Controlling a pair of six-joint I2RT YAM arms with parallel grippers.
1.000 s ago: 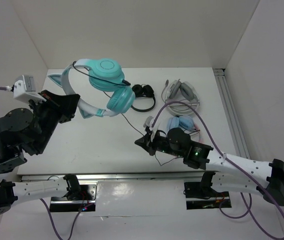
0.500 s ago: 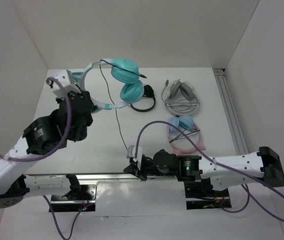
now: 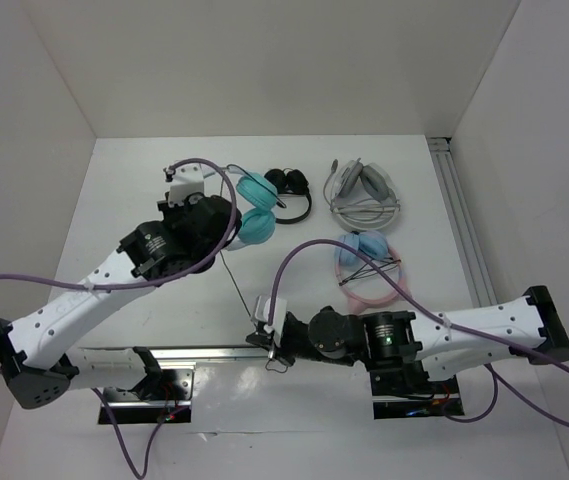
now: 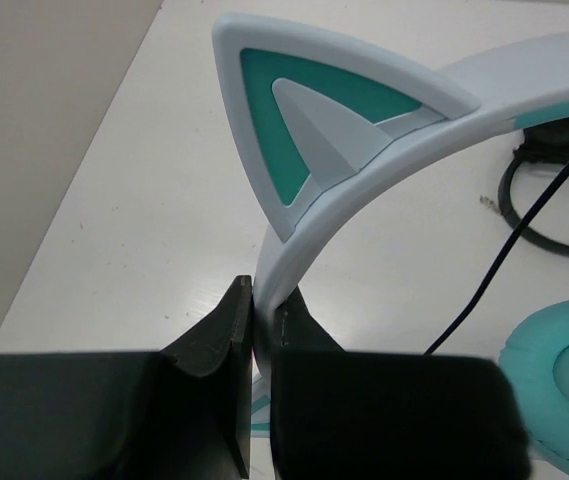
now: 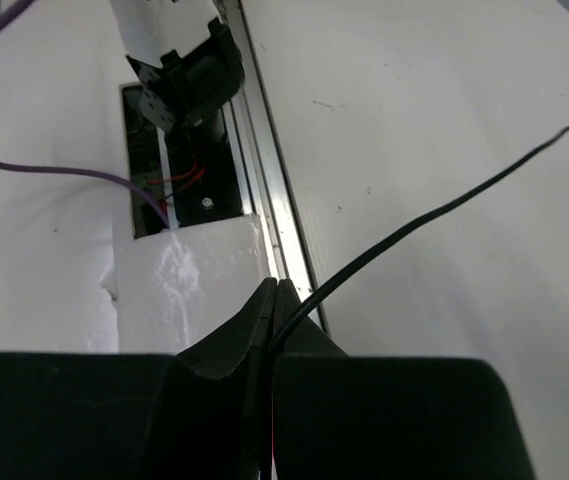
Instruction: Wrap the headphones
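Observation:
The teal cat-ear headphones (image 3: pixel 255 208) are held well above the table's middle back, mostly under my left arm. My left gripper (image 4: pixel 261 300) is shut on their white-and-teal headband (image 4: pixel 364 190), just below one cat ear (image 4: pixel 314 130). A teal ear cup (image 4: pixel 564 390) shows at the lower right of the left wrist view. The thin black cable (image 3: pixel 236 285) runs from the cups down to my right gripper (image 3: pixel 269 345) at the table's front edge. My right gripper (image 5: pixel 276 300) is shut on the cable (image 5: pixel 414 230).
Small black headphones (image 3: pixel 291 192) lie right of the teal ones. Grey headphones (image 3: pixel 364 190) sit at the back right, pink-and-blue ones (image 3: pixel 366 265) in front of them. A metal rail (image 3: pixel 194 352) lines the front edge and another (image 3: pixel 459 215) the right side.
My left arm has swung right and lowered the headphones toward the table's middle. My right gripper has pulled the cable down to the front edge, drawing it straighter.

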